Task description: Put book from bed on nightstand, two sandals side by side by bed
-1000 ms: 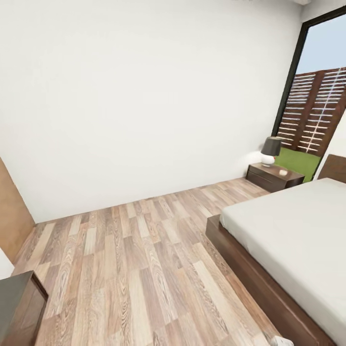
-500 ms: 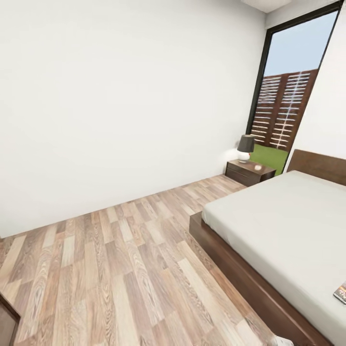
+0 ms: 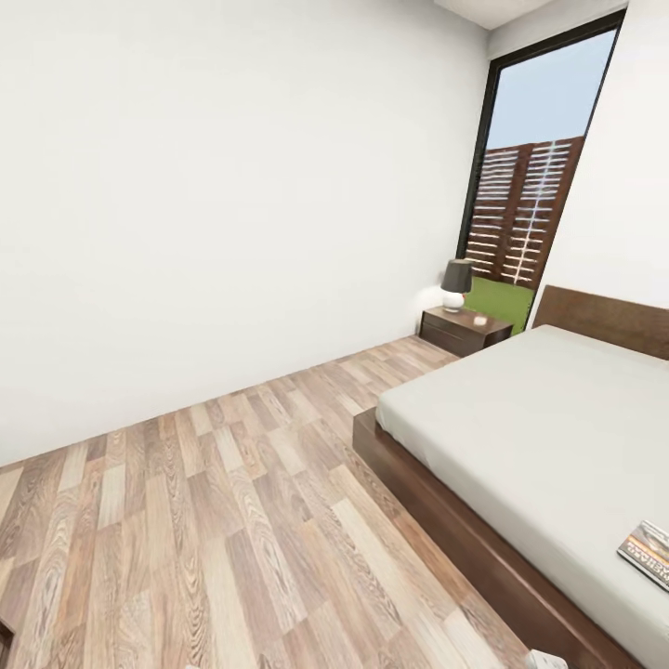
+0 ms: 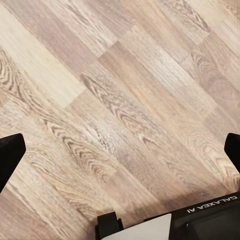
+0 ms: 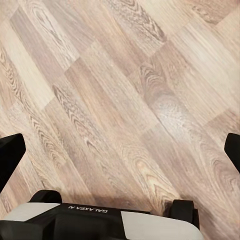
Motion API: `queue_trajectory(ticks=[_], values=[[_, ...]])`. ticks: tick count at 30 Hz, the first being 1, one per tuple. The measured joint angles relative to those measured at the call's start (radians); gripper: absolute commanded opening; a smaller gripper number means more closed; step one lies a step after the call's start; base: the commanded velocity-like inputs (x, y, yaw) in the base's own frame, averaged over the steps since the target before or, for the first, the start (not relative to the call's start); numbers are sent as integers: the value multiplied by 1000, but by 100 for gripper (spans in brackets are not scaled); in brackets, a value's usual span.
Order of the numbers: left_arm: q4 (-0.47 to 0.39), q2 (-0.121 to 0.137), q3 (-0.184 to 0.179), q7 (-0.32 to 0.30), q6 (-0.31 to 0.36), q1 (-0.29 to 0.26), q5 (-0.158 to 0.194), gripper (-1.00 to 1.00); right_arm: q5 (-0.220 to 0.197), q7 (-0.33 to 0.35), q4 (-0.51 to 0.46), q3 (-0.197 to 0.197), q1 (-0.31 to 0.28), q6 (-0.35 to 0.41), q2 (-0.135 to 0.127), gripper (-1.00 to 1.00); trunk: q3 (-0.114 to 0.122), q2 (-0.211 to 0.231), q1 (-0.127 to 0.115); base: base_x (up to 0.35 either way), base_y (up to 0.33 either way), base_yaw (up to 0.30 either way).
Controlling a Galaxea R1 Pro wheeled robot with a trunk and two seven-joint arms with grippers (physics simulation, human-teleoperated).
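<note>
A: Head view, go. Where's the book?
B: book [image 3: 648,553] lies flat on the grey mattress of the bed [image 3: 520,437], near the foot end, cut off by the picture's right edge. Cover dark with white lettering

A: Nightstand?
B: nightstand [image 3: 462,331] at the far wall, just beside the head of the bed, under the window [image 3: 534,177]. A lamp [image 3: 455,283] with a dark shade stands on its top, and a small pale item next to the lamp, too small to name

A: Rest of the room?
B: white wall [image 3: 223,204] on the left, wood-plank floor [image 3: 214,520] between wall and bed. Slatted fence and grass outside the window. Dark headboard [image 3: 604,318] against the right wall

A: Left gripper?
B: left gripper [image 4: 120,152] points down at the floor planks, fingers [image 4: 10,156] black and spread wide apart, nothing between them

A: Right?
B: right gripper [image 5: 120,150] same thing, fingers [image 5: 11,152] set wide, only floor planks between them, holding nothing

A: Sandals?
B: can't place them
</note>
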Motion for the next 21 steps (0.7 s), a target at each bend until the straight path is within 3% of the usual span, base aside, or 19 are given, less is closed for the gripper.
queue_trajectory(ticks=[11,21], values=[[0,0,0,0,0,2,0,100,0,1,0,0,0,0,-1,100,0,0,0,0,0,-19],[0,0,1,0,0,6,0,100,0,1,0,0,0,0,0,100,0,0,0,0,0,-249]])
